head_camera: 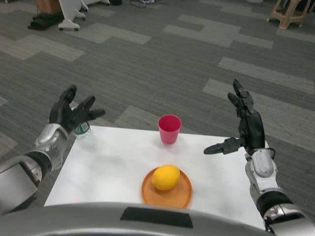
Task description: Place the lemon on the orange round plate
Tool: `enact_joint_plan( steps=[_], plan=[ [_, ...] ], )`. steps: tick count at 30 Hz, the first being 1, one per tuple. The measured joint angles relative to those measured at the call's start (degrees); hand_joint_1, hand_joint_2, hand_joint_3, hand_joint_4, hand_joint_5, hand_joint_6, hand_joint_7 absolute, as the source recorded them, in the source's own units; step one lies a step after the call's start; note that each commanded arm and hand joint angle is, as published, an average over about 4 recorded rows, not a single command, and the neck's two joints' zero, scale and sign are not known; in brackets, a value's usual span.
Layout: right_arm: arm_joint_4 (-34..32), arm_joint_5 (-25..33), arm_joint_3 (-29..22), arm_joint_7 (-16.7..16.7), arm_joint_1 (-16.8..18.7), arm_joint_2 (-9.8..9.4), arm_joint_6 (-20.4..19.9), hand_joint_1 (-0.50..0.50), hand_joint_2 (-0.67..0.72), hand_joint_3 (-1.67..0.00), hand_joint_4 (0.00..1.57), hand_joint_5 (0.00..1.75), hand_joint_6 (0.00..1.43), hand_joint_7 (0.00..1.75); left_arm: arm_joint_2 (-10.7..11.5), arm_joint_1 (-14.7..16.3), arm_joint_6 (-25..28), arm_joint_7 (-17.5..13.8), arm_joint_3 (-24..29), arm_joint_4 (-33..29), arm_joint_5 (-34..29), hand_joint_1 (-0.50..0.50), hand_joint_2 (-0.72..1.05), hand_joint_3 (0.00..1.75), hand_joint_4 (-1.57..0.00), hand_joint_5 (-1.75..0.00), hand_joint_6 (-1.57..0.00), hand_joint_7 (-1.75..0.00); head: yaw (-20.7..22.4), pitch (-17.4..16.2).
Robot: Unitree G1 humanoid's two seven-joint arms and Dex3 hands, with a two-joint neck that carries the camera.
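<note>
The left hand (73, 114), black and jointed, hovers with fingers spread, empty, over a bottle (81, 130). On the smooth white table (106, 167), a pink plastic cup (169, 129); nearer, the oval yellow lemon (165, 177) sits on the orange round plate (167, 194). The right hand (244, 129) is raised, fingers apart.

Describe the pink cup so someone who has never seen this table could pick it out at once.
Start at the white table between the robot's two raised arms. Near its far edge, about midway across, the pink cup stands upright, beyond the orange round plate that holds the lemon. It is the only pink thing there, taller and narrower than the flat plate.
</note>
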Motion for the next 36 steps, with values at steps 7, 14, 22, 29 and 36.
enact_joint_plan(
  steps=[7,14,22,29,36],
  plan=[
    [-0.06,0.0,-3.19,-0.64,0.94,0.92,-0.03,0.25,0.09,-0.16,0.0,0.58,0.0,0.0,0.6,1.38,-0.15,-0.15,1.55,-1.1,0.0,0.5,0.87,0.07,-0.49,0.0,-0.1,0.0,-0.87,4.94],
    [-0.07,0.01,-5.31,-0.7,1.01,1.45,-0.03,0.25,0.09,-0.16,0.0,0.58,0.0,0.0,0.64,2.16,-0.27,-0.24,2.7,-1.94,0.01,0.5,0.87,0.09,-0.49,0.0,-0.1,0.0,-2.11,12.15],
    [-0.23,0.01,-7.02,-0.74,1.32,1.66,-0.05,0.25,0.09,-0.16,0.0,0.58,0.0,0.0,0.64,2.39,-0.27,-0.25,3.33,-2.14,0.02,0.5,0.87,0.07,-0.49,0.0,-0.1,0.0,-4.38,20.1],
    [-0.23,0.01,-7.39,-0.75,1.37,1.66,-0.07,0.25,0.09,-0.16,0.0,0.58,0.0,0.0,0.63,2.43,-0.27,-0.25,3.69,-2.15,0.03,0.5,0.8,0.04,-0.49,0.0,-0.1,0.0,-4.98,22.79],
    [-0.23,0.01,-7.39,-0.76,1.37,1.66,-0.16,0.25,0.09,-0.16,0.0,0.58,0.0,0.0,0.51,2.45,-0.27,-0.25,4.03,-2.15,0.07,0.5,0.81,0.03,-0.49,0.0,-0.1,0.0,-5.08,23.06]
  ],
)
